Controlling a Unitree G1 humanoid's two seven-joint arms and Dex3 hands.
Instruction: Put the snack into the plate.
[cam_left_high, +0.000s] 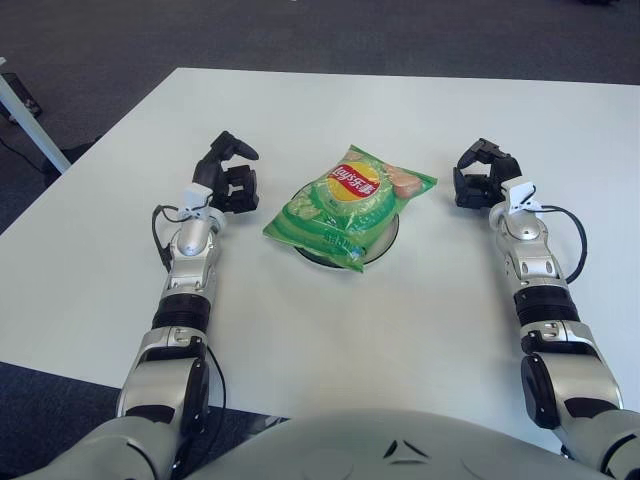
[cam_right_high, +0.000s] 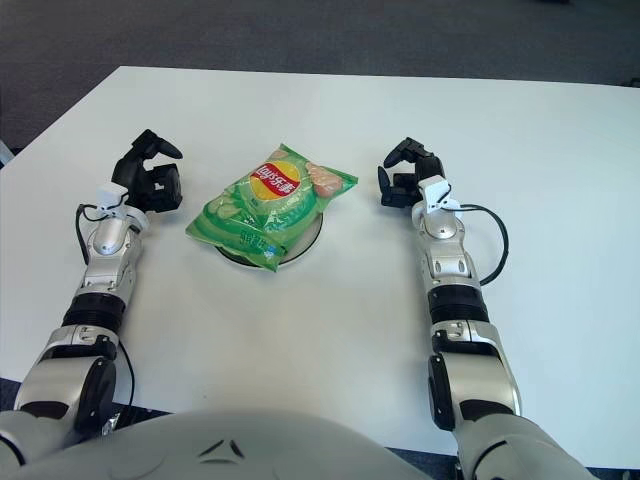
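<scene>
A green bag of chips (cam_left_high: 345, 203) with a red and yellow logo lies on top of a white plate (cam_left_high: 385, 240), covering most of it; only the plate's front and right rim show. My left hand (cam_left_high: 232, 175) is to the left of the bag, apart from it, fingers relaxed and holding nothing. My right hand (cam_left_high: 482, 173) is to the right of the bag, also apart from it, fingers loosely curled and empty. Both also show in the right eye view, left hand (cam_right_high: 152, 172) and right hand (cam_right_high: 405, 172).
The white table (cam_left_high: 320, 320) spreads around the plate. Its left edge runs diagonally at the left, with dark carpet (cam_left_high: 90, 60) beyond. A white table leg (cam_left_high: 30, 120) shows at the far left.
</scene>
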